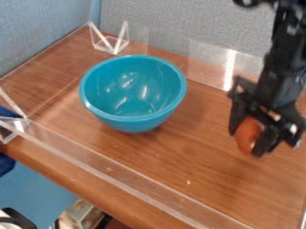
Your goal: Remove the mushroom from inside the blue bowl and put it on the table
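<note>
So there was only the one camera view to go on, looking down at the surface (131, 174) from the front at a bit of an angle.

The end effector (259, 136) sat at the right side of the frame, pointing pretty much straight down, and its two dark fingers were pinching the mushroom (249, 136) between them. The reddish-orange cap showed between the fingers, low down near the wood, though whether it was already touching the surface couldn't be told from this angle. The blue bowl (132, 92) was at centre left, well apart from the arm, and looked empty inside apart from some glare on the plastic.

As a judgement call, the lifting-out part looked done and the step in hand was the set-down. To do it well, the robot would want to ease the last bit down slowly until the mushroom was actually resting on the wood, then spread the fingers without any sideways drag, since a rounded cap like that would probably roll if it got dropped or nudged. Pulling straight up afterwards would be the safe move.

One thing to watch: the clear acrylic wall (227, 70) ran behind the arm at the upper right, and the right edge of the frame was close, so drifting further that way seemed like a bad idea. The spot it was over looked like open wood, which was fine.
</note>
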`<state>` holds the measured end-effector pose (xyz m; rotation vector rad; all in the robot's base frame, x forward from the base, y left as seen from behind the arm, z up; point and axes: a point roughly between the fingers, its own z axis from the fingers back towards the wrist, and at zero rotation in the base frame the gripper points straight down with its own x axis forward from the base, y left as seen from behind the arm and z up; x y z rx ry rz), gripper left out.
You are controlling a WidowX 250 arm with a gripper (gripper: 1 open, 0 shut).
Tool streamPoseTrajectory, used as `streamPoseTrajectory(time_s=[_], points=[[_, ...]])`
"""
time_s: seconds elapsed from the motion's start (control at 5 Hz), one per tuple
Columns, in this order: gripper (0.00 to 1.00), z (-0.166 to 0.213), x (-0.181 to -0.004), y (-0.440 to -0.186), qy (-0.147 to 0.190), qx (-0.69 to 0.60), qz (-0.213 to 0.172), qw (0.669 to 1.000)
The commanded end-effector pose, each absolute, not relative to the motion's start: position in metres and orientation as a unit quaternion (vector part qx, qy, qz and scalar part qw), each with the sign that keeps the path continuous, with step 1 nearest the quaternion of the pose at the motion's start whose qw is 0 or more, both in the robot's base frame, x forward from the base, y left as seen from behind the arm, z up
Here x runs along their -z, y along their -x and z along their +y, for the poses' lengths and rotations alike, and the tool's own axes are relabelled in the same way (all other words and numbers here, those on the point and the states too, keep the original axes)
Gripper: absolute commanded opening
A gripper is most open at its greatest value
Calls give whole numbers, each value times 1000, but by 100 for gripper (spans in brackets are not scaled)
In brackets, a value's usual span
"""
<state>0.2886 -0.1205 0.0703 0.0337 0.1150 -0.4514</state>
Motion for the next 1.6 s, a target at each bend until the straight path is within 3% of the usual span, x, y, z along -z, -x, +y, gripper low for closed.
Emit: streamPoseTrajectory(time_s=[0.0,0.4,0.6,1.4], points=[[0,-118,-64,-298,-14,220,46,974],[0,-110,-37,-315,-15,218,56,974],[0,-110,-31,-321,-13,219,60,974],[0,-104,-27,-333,-9,220,70,973]])
